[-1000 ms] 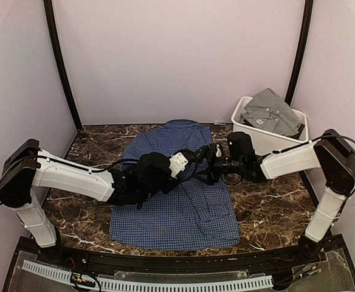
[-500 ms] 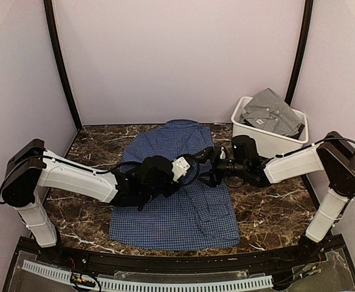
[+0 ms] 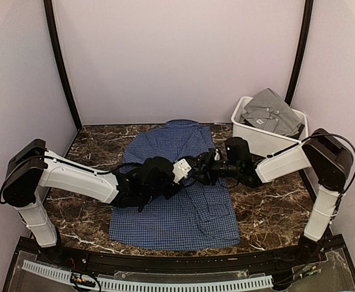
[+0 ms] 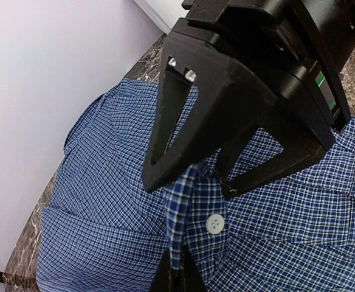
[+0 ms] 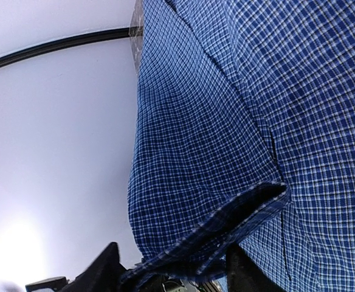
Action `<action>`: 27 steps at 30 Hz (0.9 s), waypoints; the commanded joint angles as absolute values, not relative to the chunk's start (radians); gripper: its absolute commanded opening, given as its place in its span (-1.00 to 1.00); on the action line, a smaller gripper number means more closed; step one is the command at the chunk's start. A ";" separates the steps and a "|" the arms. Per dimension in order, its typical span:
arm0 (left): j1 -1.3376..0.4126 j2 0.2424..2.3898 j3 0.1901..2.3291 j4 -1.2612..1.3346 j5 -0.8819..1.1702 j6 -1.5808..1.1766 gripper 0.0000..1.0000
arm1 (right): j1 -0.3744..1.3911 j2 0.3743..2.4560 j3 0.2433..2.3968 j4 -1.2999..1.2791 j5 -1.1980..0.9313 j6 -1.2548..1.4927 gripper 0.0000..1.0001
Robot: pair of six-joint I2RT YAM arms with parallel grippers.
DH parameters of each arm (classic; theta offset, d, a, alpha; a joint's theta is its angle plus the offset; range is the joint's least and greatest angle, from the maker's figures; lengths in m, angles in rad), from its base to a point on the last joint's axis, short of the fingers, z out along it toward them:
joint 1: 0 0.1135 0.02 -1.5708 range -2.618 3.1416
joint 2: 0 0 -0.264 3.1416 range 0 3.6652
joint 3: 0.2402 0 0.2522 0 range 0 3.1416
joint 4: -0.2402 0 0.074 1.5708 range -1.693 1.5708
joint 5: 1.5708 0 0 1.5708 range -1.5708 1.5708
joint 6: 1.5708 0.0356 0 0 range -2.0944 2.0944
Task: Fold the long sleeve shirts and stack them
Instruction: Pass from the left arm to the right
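A navy-blue checked shirt (image 3: pixel 183 207) lies spread on the marble table (image 3: pixel 268 207). My left gripper (image 4: pixel 177 278) is shut on a raised fold of it, a strip with a white button (image 4: pixel 214 223). In the top view the left gripper (image 3: pixel 187 168) meets my right gripper (image 3: pixel 203 171) over the shirt's middle. The right gripper (image 5: pixel 171 271) is open, with its fingers (image 4: pixel 165 121) standing on either side of that same raised fold (image 5: pixel 226 228). The grey shirt (image 3: pixel 270 111) lies bunched in the white bin.
The white plastic bin (image 3: pixel 273 141) stands at the back right of the table, just behind my right forearm. Purple walls and black corner posts (image 3: pixel 61 67) close in the table on three sides.
My right gripper has come down slightly beside the left gripper at the raised fold. The left arm has barely shifted and keeps its hold.
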State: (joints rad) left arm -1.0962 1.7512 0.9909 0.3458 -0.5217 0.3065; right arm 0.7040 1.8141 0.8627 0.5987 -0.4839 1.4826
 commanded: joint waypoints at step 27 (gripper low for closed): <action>-0.796 1.504 1.158 -0.588 -0.034 -0.523 -0.19 | 0.770 1.725 1.464 -0.021 -0.099 0.459 -1.00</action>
